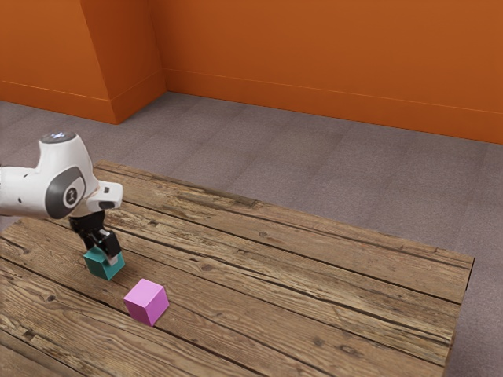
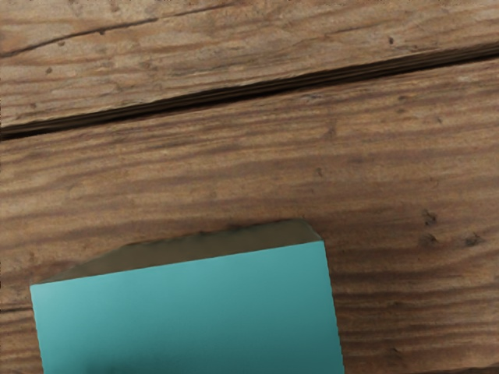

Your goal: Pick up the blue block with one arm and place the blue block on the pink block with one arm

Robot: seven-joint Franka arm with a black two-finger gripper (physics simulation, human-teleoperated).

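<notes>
Blue block: teal-blue cube near the table's edge at the exterior view's left, directly under the hand. I cannot tell whether it rests on the boards or is just clear of them.
Handling: it looks rigid, light and smooth-sided, with flat parallel faces. It should not crush, but it may slip or twist if pinched near a corner.
Where to hold: two opposite side faces, upper half, centred.
Gripper: the jaws stand open about the cube's top and are not yet closed on it, so it does not have hold of the cube.
Wrist view: the cube's top face lies close beneath the hand, with bare planks beyond it.
Pink block: near the cube, toward the exterior view's right and front, apart from it, with its top free.
Table: rough wooden planks with grooves between them.
In the way: nothing lies between the two cubes. The likely risk is knocking the pink one by carrying too low.
</notes>
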